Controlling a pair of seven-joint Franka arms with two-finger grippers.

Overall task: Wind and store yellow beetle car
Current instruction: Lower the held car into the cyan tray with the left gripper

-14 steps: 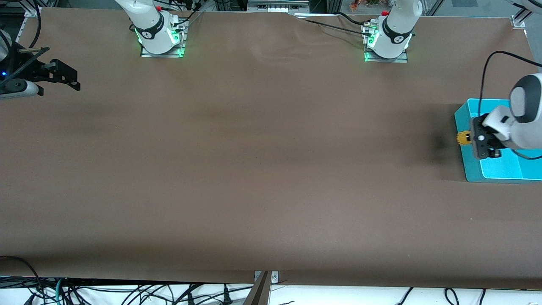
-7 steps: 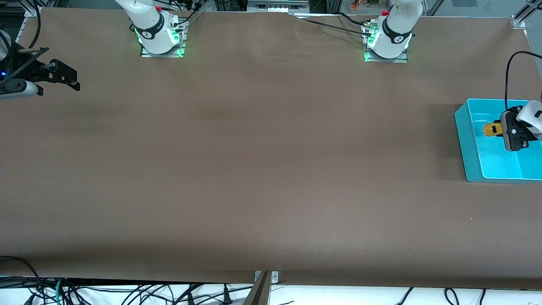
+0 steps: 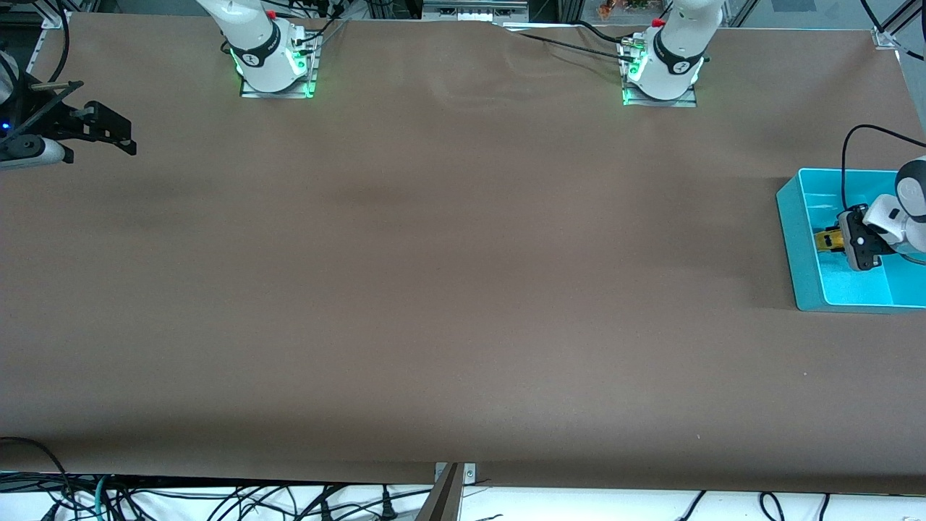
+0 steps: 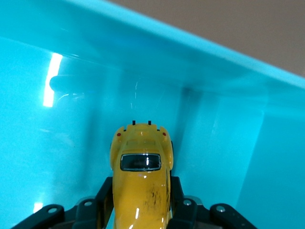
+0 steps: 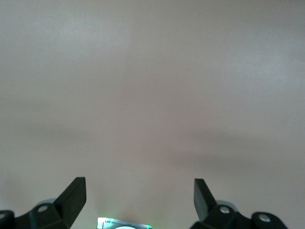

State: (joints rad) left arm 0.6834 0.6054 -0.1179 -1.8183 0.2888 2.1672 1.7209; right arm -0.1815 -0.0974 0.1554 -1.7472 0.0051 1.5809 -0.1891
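1. Left gripper (image 3: 832, 242) is inside the teal bin (image 3: 796, 239) at the left arm's end of the table, clamped on the yellow beetle car (image 3: 827, 239).
2. Left wrist view: black fingers (image 4: 106, 193) press both flanks of the car (image 4: 142, 176), with its rounded end and dark window pointing out past the fingertips.
3. Car sits low in the bin, close to the bin's floor and near an inner corner; can't tell if the wheels touch the floor.
4. Vs 1 s ago: the car was then at the bin's wall on the right arm's side, w/ the gripper higher over the rim. Now it's past that wall and inside the bin.
5. Vs 0.5 s ago: the gripper w/ car has shifted a bit back toward that wall and slightly nearer the front camera. Grip is unchanged, tight on the car throughout.
6. Right gripper (image 3: 108, 134) waits at the right arm's end of the table, well apart from bin and car, in the same spot as in both earlier frames.
7. Right wrist view: its 2 fingertips (image 5: 74, 193) are spread wide over bare brown table (image 3: 434, 289), holding nothing.
8. Bin hasn't moved across the 3 frames; part of it runs off the frame edge.
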